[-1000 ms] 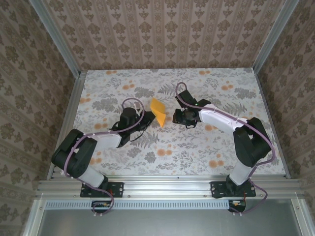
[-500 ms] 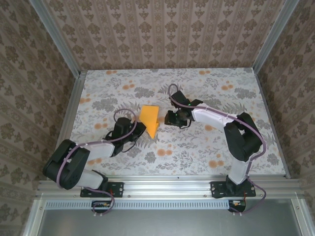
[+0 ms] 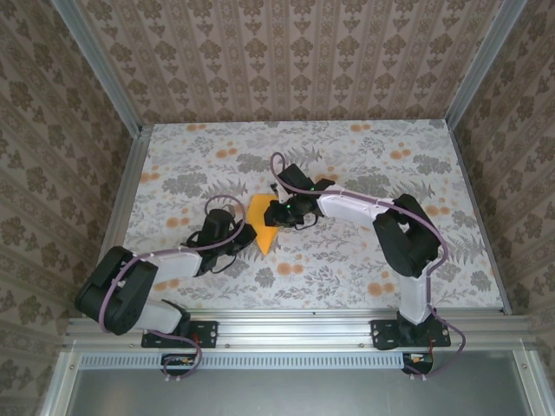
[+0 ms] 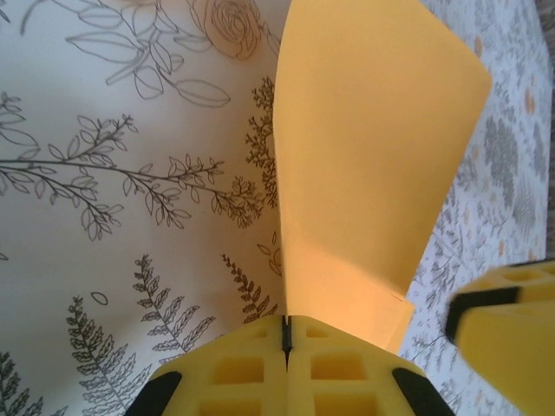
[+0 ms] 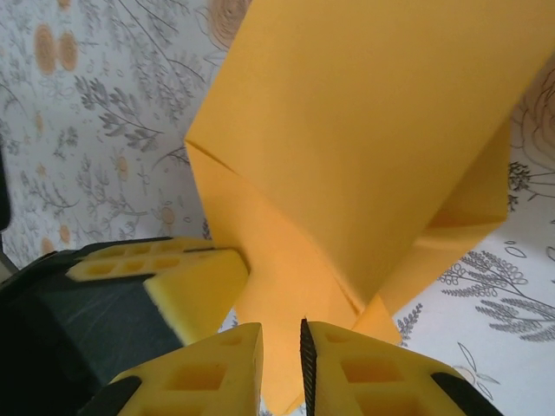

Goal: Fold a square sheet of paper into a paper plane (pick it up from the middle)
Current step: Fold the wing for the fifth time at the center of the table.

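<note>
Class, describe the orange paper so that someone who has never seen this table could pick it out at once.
Find the floral-print table, then its middle, where the left gripper and right gripper meet. Between them is the partly folded orange paper; unlike the printed orange flowers, it is plain, bright and creased.

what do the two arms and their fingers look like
The left arm and right arm have white link shells between black joints, with a thin mauve cable looping along each. The fingers are yellow blocks moulded with square pockets, with black at the inner edges and outer corners.
</note>
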You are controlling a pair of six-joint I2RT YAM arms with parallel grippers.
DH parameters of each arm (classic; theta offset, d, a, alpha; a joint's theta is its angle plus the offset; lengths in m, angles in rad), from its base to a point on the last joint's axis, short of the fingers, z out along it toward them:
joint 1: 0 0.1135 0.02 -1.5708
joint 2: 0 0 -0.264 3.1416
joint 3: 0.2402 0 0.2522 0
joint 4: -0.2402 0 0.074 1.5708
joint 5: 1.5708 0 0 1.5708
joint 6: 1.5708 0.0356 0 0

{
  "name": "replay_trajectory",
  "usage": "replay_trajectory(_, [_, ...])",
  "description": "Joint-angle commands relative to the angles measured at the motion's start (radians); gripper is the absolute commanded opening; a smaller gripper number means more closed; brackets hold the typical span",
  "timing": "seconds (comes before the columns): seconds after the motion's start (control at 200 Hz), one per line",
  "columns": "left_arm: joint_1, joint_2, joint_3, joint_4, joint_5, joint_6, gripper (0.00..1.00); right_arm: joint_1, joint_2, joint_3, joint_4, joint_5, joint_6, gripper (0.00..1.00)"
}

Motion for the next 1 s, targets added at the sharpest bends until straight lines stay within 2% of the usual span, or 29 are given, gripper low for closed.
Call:
replay_trajectory(0.0, [-0.018,0.030,0.043,-0.036,0.033,0.077,0.00,-0.003,0.038,0.016,0.016,-0.057,0.019,0.21])
replay_trajectory(0.28, [-0.062,0.086,0.086,-0.068,-0.003,0.104,0.00,-0.023,0.074,-0.003,-0.052,0.008,0.025,0.19])
replay_trajectory(0.755, [-0.082,0.151,0.105,-0.029,0.021,0.114,0.00,-0.042,0.114,-0.064,-0.005,-0.018,0.027,0.18])
replay_trajectory(0.995, [-0.082,0.165,0.084,0.046,0.084,0.126,0.14,-0.051,0.129,-0.082,0.012,-0.018,0.038,0.18])
